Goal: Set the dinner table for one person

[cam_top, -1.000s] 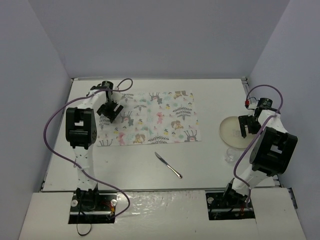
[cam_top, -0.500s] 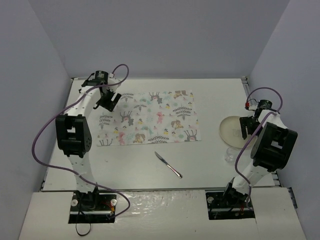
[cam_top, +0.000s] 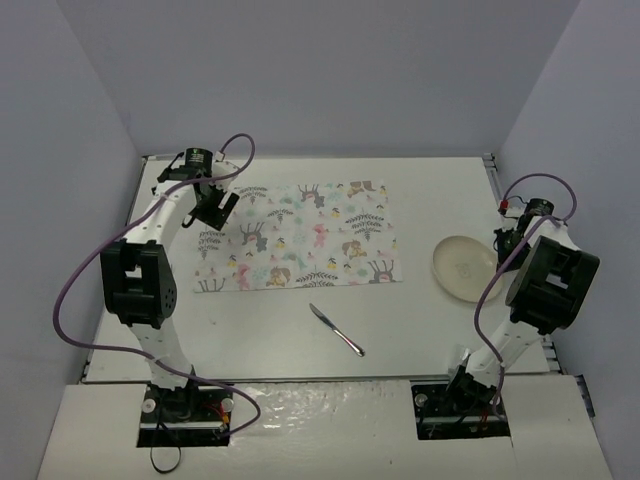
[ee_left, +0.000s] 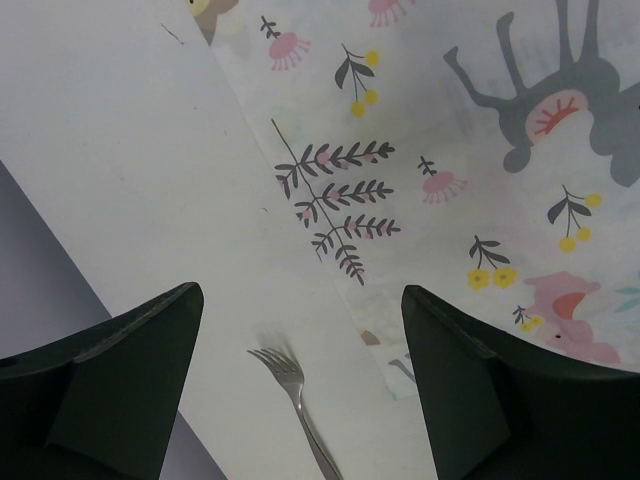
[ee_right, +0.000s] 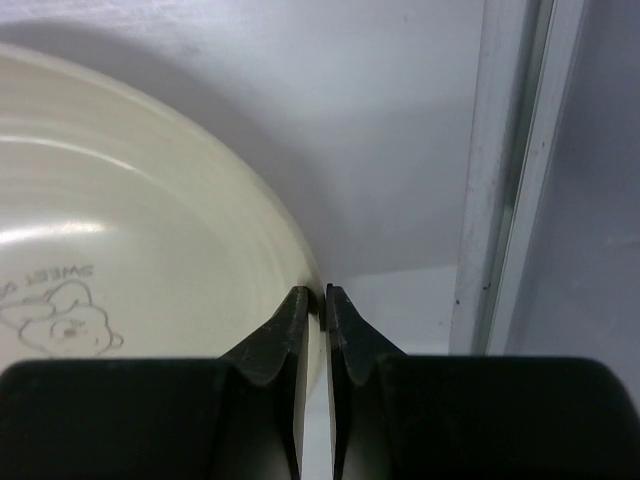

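A cream plate (cam_top: pixel 463 268) with a small bear print lies on the dinner table (cam_top: pixel 430 195) at the right. My right gripper (cam_top: pixel 504 243) is shut on the plate's right rim (ee_right: pixel 290 260), one finger inside and one outside (ee_right: pixel 314 292). The printed cloth mat (cam_top: pixel 305 236) lies at the middle left. My left gripper (cam_top: pixel 214 206) hovers open over the mat's left edge (ee_left: pixel 300 292). A metal fork (ee_left: pixel 290 395) lies on the bare table below it, beside the mat (ee_left: pixel 470 180). A knife (cam_top: pixel 337 330) lies in front of the mat.
The table's metal edging (ee_right: pixel 505 200) runs close to the right of my right gripper. Grey walls enclose the table on the left, back and right. Purple cables loop off both arms.
My right gripper went from open over the plate to shut on its right rim. My left arm swung back and to the left, its gripper staying open.
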